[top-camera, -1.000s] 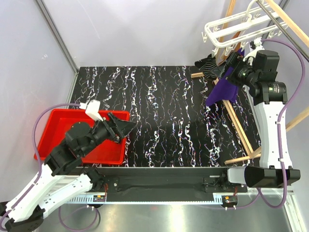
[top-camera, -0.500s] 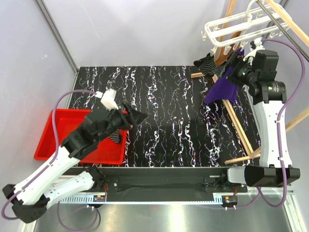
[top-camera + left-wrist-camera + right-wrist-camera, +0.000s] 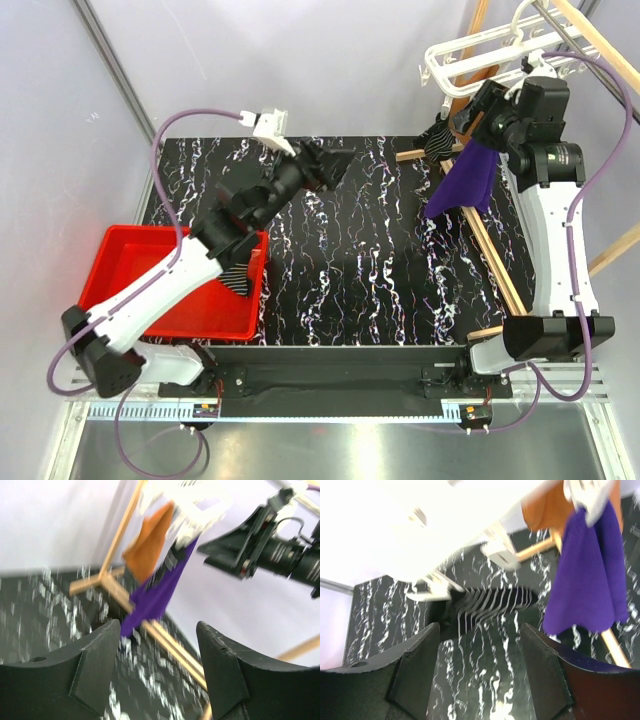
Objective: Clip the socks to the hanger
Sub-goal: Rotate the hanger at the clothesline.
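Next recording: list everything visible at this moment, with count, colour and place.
hanger: one, white, with clips, top right at the rack
tray: one, red, table's near left
socks: two, black with white stripes; one in the tray, the other hanging under the hanger
purple cloth: one, hanging at the rack
orange cloth: one, beside the purple cloth
wooden rack: one, light wood, right side
table: one, black with white veins
left gripper: open, empty, over the table's far middle
right gripper: open, empty, near the hanger
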Tool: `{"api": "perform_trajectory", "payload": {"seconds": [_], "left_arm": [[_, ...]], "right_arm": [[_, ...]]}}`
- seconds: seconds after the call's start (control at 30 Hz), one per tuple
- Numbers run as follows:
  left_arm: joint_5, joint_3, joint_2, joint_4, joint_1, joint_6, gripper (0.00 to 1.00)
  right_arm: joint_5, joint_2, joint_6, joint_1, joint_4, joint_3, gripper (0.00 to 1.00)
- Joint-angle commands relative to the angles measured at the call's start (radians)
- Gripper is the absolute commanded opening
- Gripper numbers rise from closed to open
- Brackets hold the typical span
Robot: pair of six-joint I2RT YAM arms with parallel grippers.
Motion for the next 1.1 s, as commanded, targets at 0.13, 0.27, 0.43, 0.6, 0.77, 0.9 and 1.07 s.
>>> {"api": "perform_trajectory", "payload": {"seconds": [0.13, 0.27, 0.43, 0.6, 0.77, 0.9, 1.07], "left_arm": [[0.079, 0.171, 0.186, 0.397, 0.009, 0.179, 0.66], [0.170, 0.215, 0.258, 0.442, 0.024, 0.194, 0.65], [0.260, 0.189, 0.307, 0.417, 0.056, 0.172, 0.63], [0.378, 0.234, 0.364, 0.378, 0.111, 0.086, 0.57], [0.379, 0.237, 0.382, 0.359, 0.113, 0.116, 0.57], [0.360, 0.273, 0.404, 0.292, 0.121, 0.164, 0.57], [0.372, 0.266, 0.390, 0.269, 0.167, 0.155, 0.57]], "right_arm": [[0.185, 0.033, -0.100, 0.047, 0.073, 0.115, 0.69], [0.242, 0.042, -0.163, 0.045, 0.119, 0.122, 0.59], [0.259, 0.029, -0.193, 0.045, 0.170, 0.092, 0.47], [0.255, 0.044, -0.216, 0.047, 0.207, 0.055, 0.44], [0.210, 0.050, -0.189, 0.048, 0.219, 0.057, 0.40], [0.213, 0.029, -0.181, 0.114, 0.230, 0.066, 0.39], [0.319, 0.055, -0.232, 0.266, 0.135, 0.162, 0.46]]}}
